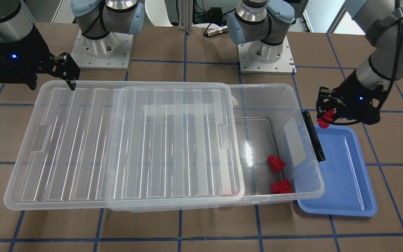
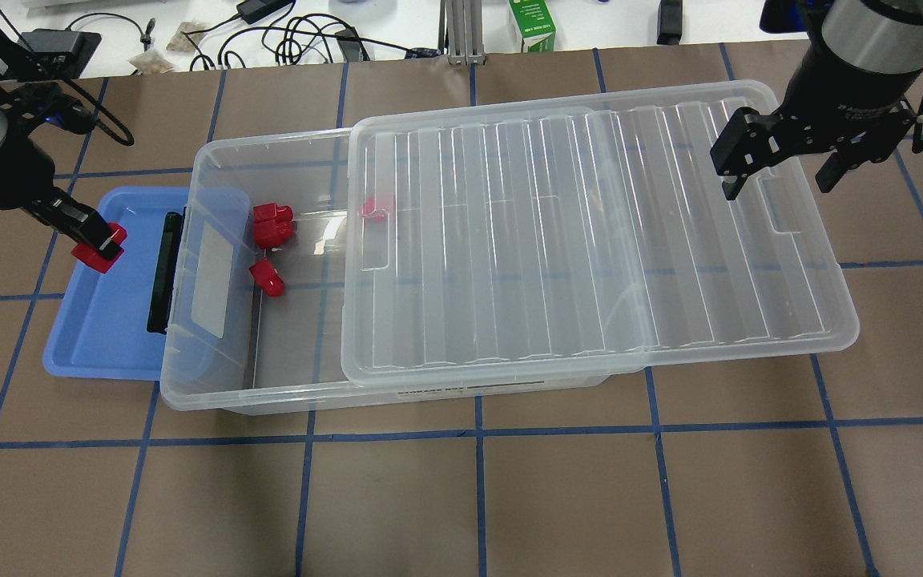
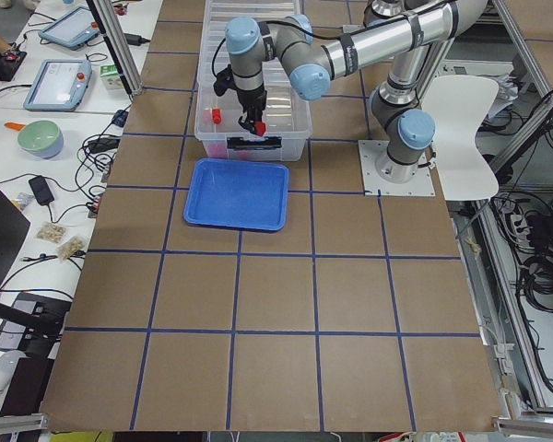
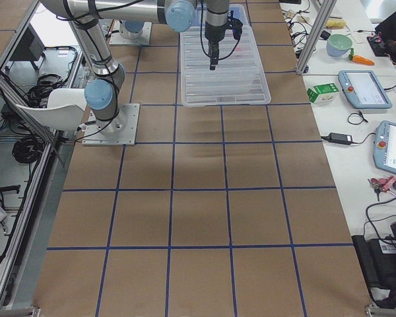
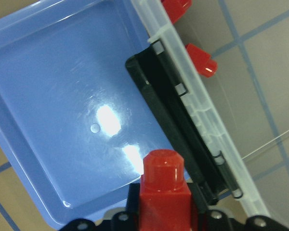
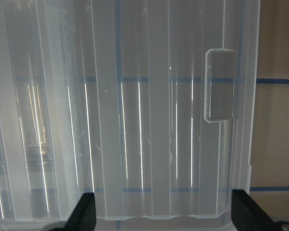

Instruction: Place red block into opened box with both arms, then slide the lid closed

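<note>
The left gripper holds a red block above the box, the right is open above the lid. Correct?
No: the overhead exterior view shows the left gripper holding the red block above the blue tray, not the box. The right gripper is open above the lid.

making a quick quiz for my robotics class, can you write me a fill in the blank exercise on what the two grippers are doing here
The left gripper is shut on a block whose colour is ____.
That block hangs over a tray whose colour is ____.
The right gripper, above the lid, has its fingers ____ (open or shut).
Missing words: red; blue; open.
</note>
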